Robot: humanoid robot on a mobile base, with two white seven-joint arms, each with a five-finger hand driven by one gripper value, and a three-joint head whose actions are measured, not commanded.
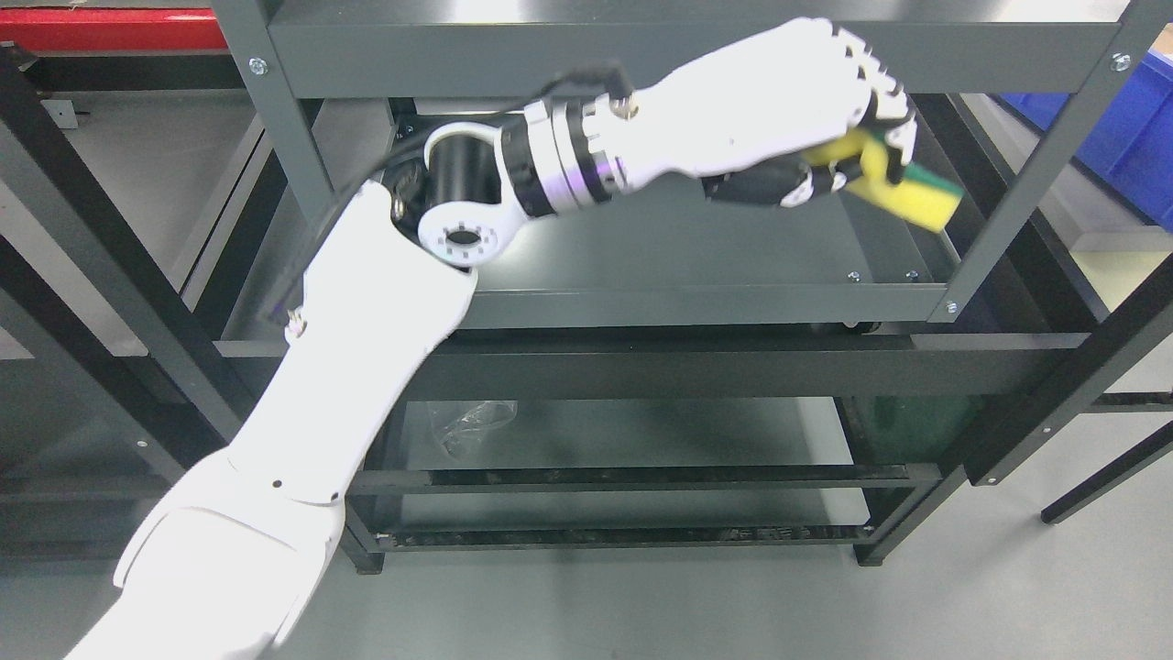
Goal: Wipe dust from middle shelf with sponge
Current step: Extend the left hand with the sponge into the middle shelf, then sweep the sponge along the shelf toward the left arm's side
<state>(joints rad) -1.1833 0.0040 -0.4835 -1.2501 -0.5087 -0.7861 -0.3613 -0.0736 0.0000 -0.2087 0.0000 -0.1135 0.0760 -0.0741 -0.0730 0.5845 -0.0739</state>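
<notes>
Grey metal shelf (pixel 696 247), left hand (pixel 779 110) clutching yellow sponge (pixel 907 188) above it, pale floor (pixel 962 587)

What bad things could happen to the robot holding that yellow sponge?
The sponge sticks out past the fingers of the left hand, so it might slip out. It is also close to the right post of the middle shelf and could bump it.

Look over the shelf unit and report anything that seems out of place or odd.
One thing: a crumpled clear plastic bag lies on the lower shelf, which otherwise looks bare. Above, the left hand grips the yellow sponge over the middle shelf near its right end. Nothing looks spilled or damaged.
</notes>
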